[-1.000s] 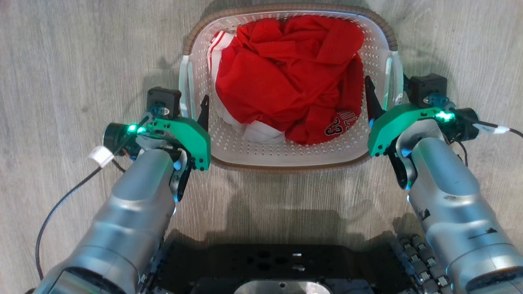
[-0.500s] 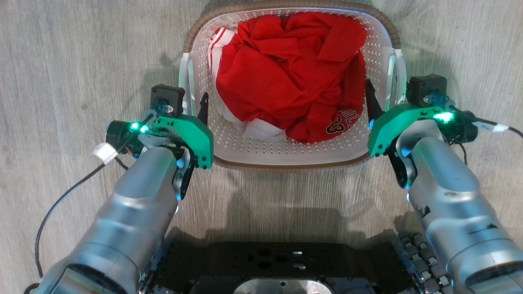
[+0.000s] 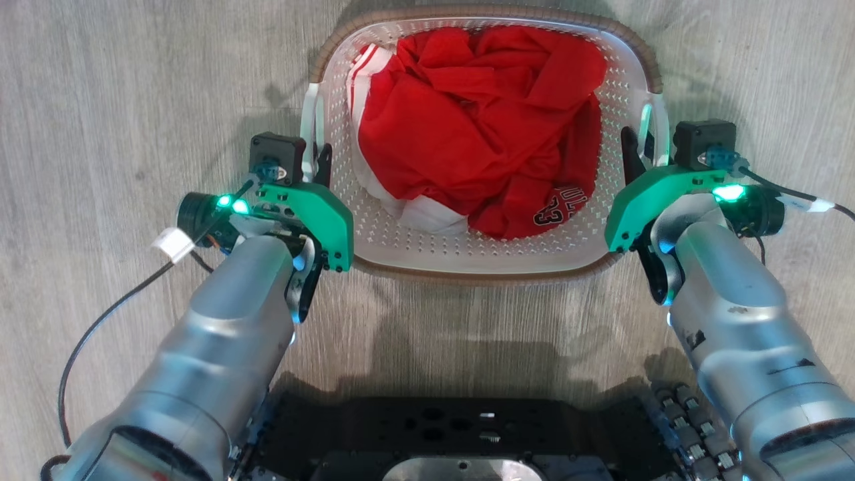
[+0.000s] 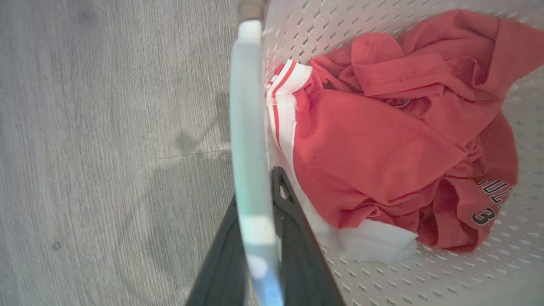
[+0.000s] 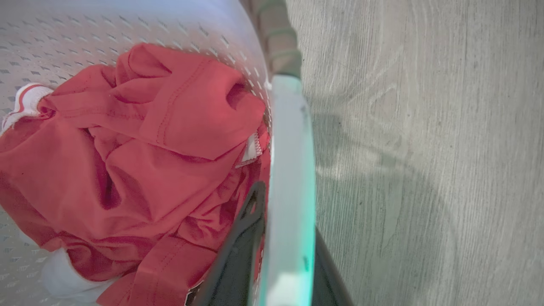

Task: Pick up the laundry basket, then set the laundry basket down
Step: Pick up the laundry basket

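Straight ahead of the robot, seen against the grey wood-look floor (image 3: 133, 100), is the small white perforated plastic laundry basket w/ brown woven rim (image 3: 481, 275). It is centred btwn both arms and loaded w/ crumpled red-and-white clothing (image 3: 481, 120).

Key relation: the basket's long axis runs left-right across the robot, w/ one white side handle at each short end. So the left handle (image 4: 250, 148) falls to the left gripper (image 3: 315, 164) and the right handle (image 5: 291, 178) to the right gripper (image 3: 646, 150). Neither arm is nearer; both sit about level along the basket's sides.

Grip state:
- Left: wrist view shows one dark finger inside the wall next to the clothes and the other outside over the floor. Both are hard against the handle bar, so it reads as clamped on the handle.
- Right: same setup mirrored, w/ the inner finger beside the red fabric and the outer finger on the floor side, pinching the bar.

Fingers run lengthwise along each bar, not across it.

Can't tell for sure whether the basket's bottom is off the floor or touching; the shadow under the near rim is ambiguous.

Judgement: both handles are held. The next move needs both arms to travel together and level. If one leads, the basket tilts along its long axis and the load slides. The black robot base (image 3: 454, 427) lies close behind the near rim, so clearance there needs watching.
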`<state>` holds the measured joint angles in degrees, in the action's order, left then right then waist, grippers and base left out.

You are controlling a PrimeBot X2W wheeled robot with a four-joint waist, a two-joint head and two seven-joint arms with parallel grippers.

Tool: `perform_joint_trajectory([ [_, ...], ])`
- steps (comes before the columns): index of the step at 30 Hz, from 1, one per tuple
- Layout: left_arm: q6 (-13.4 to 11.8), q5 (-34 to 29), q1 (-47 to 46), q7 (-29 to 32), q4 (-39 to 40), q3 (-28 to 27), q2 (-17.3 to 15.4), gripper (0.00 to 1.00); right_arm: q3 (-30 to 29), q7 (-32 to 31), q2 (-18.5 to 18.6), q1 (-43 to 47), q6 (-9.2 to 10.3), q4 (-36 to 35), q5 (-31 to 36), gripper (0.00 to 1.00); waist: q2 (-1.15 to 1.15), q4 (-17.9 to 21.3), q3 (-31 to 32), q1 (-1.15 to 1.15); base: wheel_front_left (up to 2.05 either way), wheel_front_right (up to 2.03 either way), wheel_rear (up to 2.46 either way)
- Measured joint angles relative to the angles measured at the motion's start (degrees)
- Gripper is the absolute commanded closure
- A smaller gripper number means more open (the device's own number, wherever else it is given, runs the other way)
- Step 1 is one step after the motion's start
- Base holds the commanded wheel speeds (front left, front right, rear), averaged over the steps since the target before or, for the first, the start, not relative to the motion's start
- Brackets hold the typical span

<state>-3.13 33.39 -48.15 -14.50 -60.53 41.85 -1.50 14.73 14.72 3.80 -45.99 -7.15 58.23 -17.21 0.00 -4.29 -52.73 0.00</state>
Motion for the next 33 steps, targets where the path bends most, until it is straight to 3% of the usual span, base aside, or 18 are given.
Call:
perform_joint_trajectory([
  [18,-0.4,3.9,0.6,0.0,-1.6,2.5,0.1,1.00,2.7,0.0,0.0,-0.1,0.00,3.0,-3.1,1.00,0.00,0.4,3.5,-0.01,0.00,0.00,0.00],
  [33,0.2,10.2,5.8,1.1,-5.8,8.3,0.3,1.00,13.0,-1.9,-0.4,0.8,0.00,10.3,-12.6,1.00,0.00,1.6,12.6,-0.01,0.00,0.00,0.00],
])
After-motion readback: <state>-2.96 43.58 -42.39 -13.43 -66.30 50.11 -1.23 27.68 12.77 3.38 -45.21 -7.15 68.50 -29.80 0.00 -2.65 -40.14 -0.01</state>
